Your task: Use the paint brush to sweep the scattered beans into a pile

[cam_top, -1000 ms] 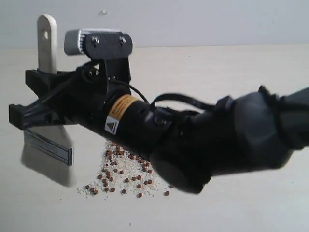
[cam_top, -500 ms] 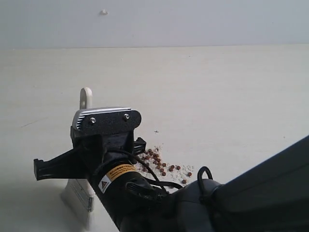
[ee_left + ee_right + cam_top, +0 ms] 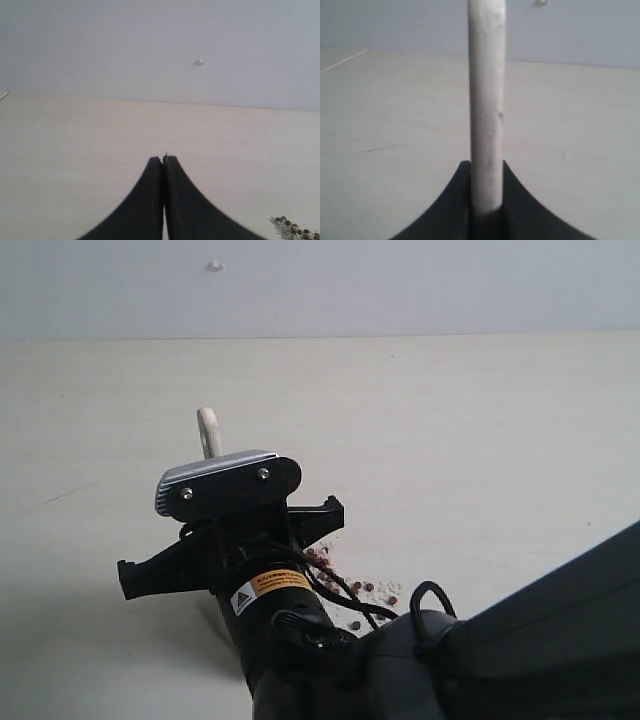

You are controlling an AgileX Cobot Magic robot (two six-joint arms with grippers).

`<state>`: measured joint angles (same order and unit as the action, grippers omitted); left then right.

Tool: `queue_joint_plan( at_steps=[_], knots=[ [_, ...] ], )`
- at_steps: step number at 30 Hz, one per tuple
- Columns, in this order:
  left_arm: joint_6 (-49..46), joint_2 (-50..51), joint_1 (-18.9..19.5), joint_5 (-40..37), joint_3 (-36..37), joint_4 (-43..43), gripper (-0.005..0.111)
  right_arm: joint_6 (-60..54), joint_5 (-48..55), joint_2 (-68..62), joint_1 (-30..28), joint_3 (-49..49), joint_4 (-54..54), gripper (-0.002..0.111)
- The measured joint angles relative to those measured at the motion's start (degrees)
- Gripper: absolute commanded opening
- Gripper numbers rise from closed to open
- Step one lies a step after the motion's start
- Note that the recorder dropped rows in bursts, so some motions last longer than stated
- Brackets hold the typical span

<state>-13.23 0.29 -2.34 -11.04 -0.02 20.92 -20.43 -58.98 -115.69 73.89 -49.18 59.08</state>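
The paint brush's light wooden handle (image 3: 486, 100) stands upright between the fingers of my right gripper (image 3: 486, 167), which is shut on it. In the exterior view only the handle's end (image 3: 209, 430) shows above the wrist camera; the bristles and ferrule are mostly hidden behind the right gripper (image 3: 222, 540) and arm. A few reddish-brown beans (image 3: 345, 583) with whitish grains show just right of that gripper, the others covered by the arm. My left gripper (image 3: 163, 160) is shut on nothing, high over the table, with some beans (image 3: 295, 231) off to one side. It is not seen in the exterior view.
The pale tabletop (image 3: 480, 440) runs back to a grey wall (image 3: 400, 280). The right arm's dark bulk (image 3: 480, 660) fills the lower right of the exterior view. A small dark speck (image 3: 324, 511) lies on the table beyond the beans.
The right gripper came down with the brush and then shifted right toward the beans. The brush head, visible earlier, is now mostly hidden behind the arm, and more beans are covered.
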Motion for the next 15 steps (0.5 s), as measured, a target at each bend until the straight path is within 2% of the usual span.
queue_joint_plan(
  at_steps=[7, 15],
  knots=[
    [0.00, 0.00, 0.00, 0.00, 0.00, 0.00, 0.000, -1.47, -0.43, 0.62, -1.39, 0.00, 0.02, 0.000],
    [0.00, 0.00, 0.00, 0.00, 0.00, 0.00, 0.000, -1.47, 3.00, 9.33, -1.04, 0.00, -3.08, 0.000]
  ],
)
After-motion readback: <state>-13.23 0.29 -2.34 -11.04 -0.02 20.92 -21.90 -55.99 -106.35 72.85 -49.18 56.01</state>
